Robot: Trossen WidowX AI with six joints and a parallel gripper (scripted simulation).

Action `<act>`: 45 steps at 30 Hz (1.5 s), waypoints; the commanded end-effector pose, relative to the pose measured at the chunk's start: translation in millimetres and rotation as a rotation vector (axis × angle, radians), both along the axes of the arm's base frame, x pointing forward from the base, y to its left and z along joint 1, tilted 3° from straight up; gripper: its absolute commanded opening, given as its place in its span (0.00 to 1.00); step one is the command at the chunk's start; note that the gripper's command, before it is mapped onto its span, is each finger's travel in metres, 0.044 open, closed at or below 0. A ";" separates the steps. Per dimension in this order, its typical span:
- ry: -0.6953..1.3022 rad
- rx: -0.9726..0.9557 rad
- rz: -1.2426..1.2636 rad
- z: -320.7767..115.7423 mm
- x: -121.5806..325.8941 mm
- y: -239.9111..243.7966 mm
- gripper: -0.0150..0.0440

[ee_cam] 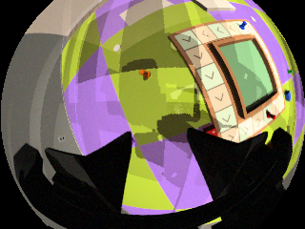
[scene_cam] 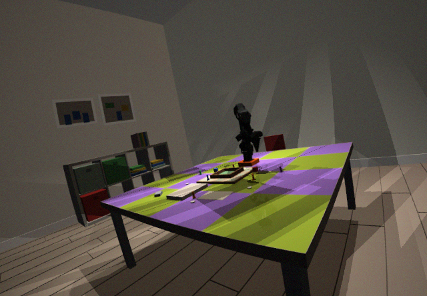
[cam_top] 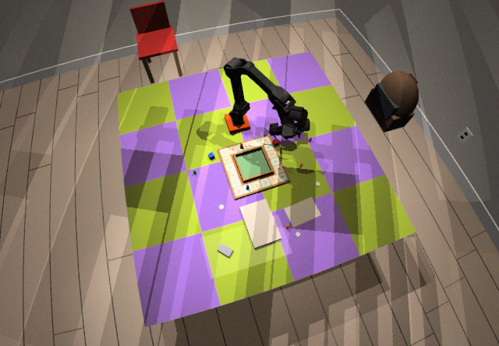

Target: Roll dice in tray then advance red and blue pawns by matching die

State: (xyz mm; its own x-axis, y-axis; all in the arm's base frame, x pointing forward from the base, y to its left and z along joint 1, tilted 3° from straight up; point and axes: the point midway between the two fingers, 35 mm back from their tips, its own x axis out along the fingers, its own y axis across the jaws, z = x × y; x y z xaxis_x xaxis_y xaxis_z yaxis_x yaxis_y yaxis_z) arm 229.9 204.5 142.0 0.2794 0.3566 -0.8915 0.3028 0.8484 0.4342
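Note:
My gripper (cam_top: 291, 132) (ee_cam: 160, 134) is open and empty, above the table beside the board's corner. The red die (cam_top: 275, 142) (scene_cam: 255, 169) (ee_cam: 211, 130) lies at that corner; in the wrist view the right finger partly hides it. The blue die (cam_top: 210, 155) (scene_cam: 215, 169) (ee_cam: 287, 95) lies on the table off the board's opposite side. The green-floored tray (cam_top: 253, 164) (ee_cam: 248, 72) in the board's middle is empty. The red pawn (cam_top: 241, 146) (ee_cam: 271, 114) stands on the track's side nearest the arm base; the blue pawn (cam_top: 247, 187) (scene_cam: 207, 177) (ee_cam: 243, 25) stands on the far side. Die numbers are unreadable.
Orange pawns (cam_top: 301, 165) (cam_top: 287, 227), a purple pawn (cam_top: 309, 139) and a green pawn (cam_top: 194, 171) stand around the board. White discs (cam_top: 317, 183) (cam_top: 221, 206), a pale flat box (cam_top: 260, 224), a pale card (cam_top: 302, 212) and a small grey box (cam_top: 224, 250) lie beyond it.

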 end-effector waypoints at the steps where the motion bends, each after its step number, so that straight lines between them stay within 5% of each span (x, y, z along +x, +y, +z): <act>1: 0.130 -0.319 0.364 -60.1 -39.5 -34.4 0.72; 45: 0.164 -0.372 0.445 -116.1 -50.3 -41.6 0.72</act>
